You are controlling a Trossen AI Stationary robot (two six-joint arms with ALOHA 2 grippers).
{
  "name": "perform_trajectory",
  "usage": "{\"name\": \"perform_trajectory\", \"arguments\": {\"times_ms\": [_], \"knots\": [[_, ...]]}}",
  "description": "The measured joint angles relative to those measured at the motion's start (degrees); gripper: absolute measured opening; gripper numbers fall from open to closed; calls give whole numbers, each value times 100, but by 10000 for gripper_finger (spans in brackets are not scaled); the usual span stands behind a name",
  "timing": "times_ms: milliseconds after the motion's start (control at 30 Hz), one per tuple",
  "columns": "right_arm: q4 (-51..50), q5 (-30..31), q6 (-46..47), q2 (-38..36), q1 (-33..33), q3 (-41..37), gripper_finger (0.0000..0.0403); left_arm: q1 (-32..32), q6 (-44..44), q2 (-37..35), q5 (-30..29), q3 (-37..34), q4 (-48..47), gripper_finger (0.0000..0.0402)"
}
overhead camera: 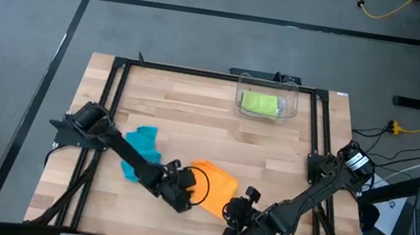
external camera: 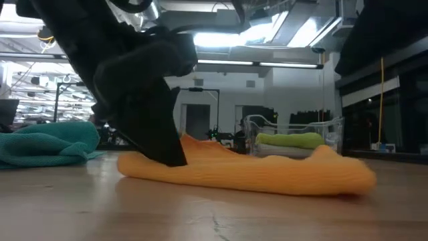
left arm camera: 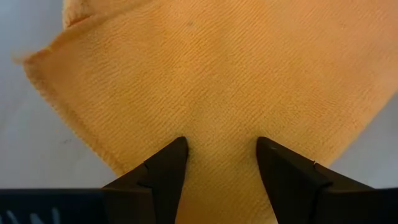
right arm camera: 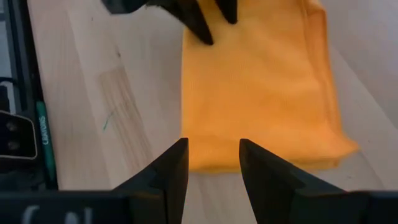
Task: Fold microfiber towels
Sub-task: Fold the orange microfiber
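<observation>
A: Nearest the low camera, the left end effector [external camera: 157, 144] presses on the orange towel [external camera: 267, 171], fingers spread, gripping nothing.

B: And the right end effector [right arm camera: 210, 163]?

A: Parted over the towel's near edge, empty. I'd pinch both corners evenly and fold flat on the desk [overhead camera: 194, 115].

B: Containers?

A: The clear bin [overhead camera: 266, 97] holds the green towel [overhead camera: 261, 103]; the teal towel [overhead camera: 142, 149] lies loose.

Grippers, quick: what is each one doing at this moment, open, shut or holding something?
Left gripper: open, fingers pressed down on the orange towel, nothing clamped.
Right gripper: open, at the orange towel's near edge, holding nothing.
</observation>
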Motion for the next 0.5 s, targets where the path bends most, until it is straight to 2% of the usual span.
{"name": "perform_trajectory", "arguments": {"times_ms": [100, 233, 367, 500], "knots": [[-17, -35, -64, 0, 0, 0, 145, 145, 221, -8, 68, 7, -251, 195], [-45, -36, -62, 2, 0, 0, 145, 504, 1237, -128, 268, -12, -352, 195], [-48, -35, -72, 2, 0, 0, 145, 842, 1858, -379, 329, -57, -531, 195], [-54, -38, -77, 2, 0, 0, 145, 1113, 1810, -757, 293, -55, -349, 195]]}}
